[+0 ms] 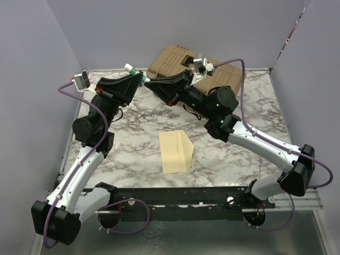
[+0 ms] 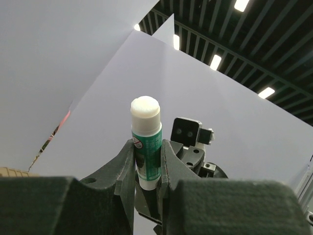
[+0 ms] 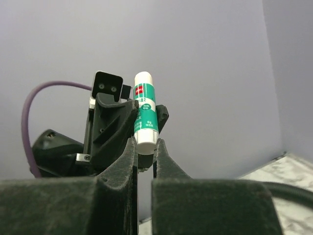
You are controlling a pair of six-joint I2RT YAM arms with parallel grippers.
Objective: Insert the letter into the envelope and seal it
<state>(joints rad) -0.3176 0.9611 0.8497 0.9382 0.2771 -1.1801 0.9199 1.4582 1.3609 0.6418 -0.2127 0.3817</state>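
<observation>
Right gripper [image 3: 145, 144] pinched on the white end of a green glue stick [image 3: 145, 107], left gripper [image 2: 147, 147] clamped round its body, both raised over the table's back, pale envelope [image 1: 175, 151] flat on the marble table [image 1: 133, 156], near its front edge

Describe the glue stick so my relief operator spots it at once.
Over the back of the marble table, beside the tan toolbox, the left pincer and right pincer meet. Between them is the glue stick: a small white tube with a green label, bright against their black bodies.
</observation>
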